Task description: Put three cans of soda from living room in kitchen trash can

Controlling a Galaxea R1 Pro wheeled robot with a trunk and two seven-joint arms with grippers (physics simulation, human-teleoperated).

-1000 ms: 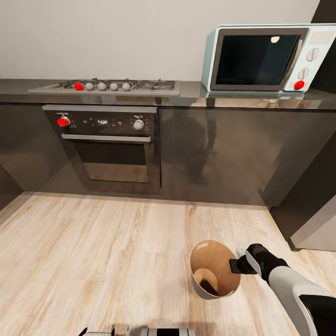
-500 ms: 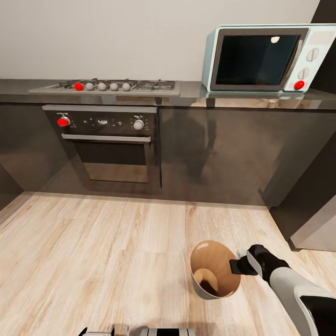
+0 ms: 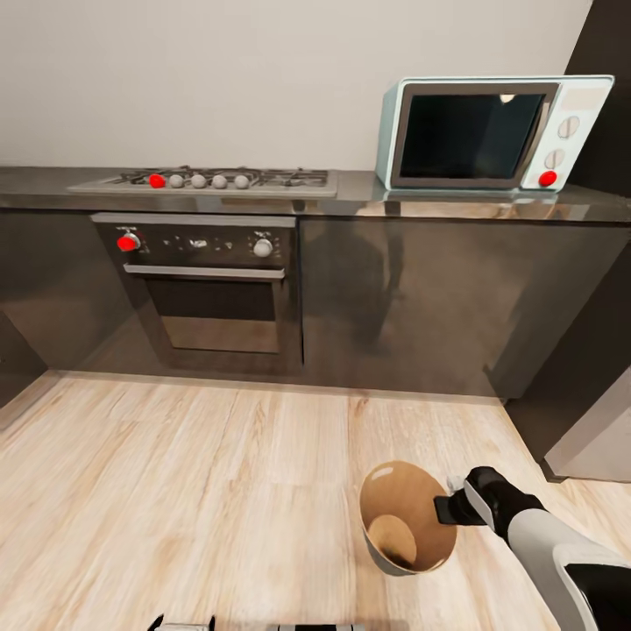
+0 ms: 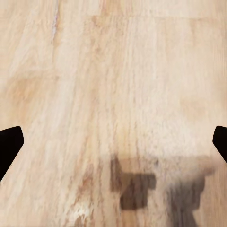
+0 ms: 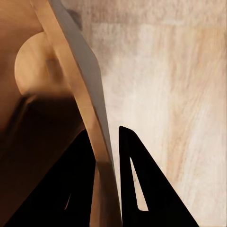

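The tash can (image 3: 405, 513), a light grey bin with a tan-brown inside, is held just above the wood floor of the kitchen near the lower right of the head view. My right gripper (image 3: 444, 509) is shut on its rim at the right side. In the right wrist view the two black fingers (image 5: 142, 189) straddle the bin wall (image 5: 71, 80), one inside and one outside. My left gripper (image 4: 113, 146) is open over bare floor, its fingertips at the frame's edges. The cans of soda are out of view; the bin's bottom looks bare.
Ahead runs a dark counter with a gas hob (image 3: 210, 180), an oven (image 3: 210, 294) below it and a pale blue microwave (image 3: 491, 131) on top. A dark cabinet and a grey steel panel (image 3: 596, 438) close the right side. Light wood floor (image 3: 175, 491) stretches left.
The whole head picture has shifted down a little, so the camera moved. The right gripper stays shut on the bin's rim, with bin and gripper in the same relation.
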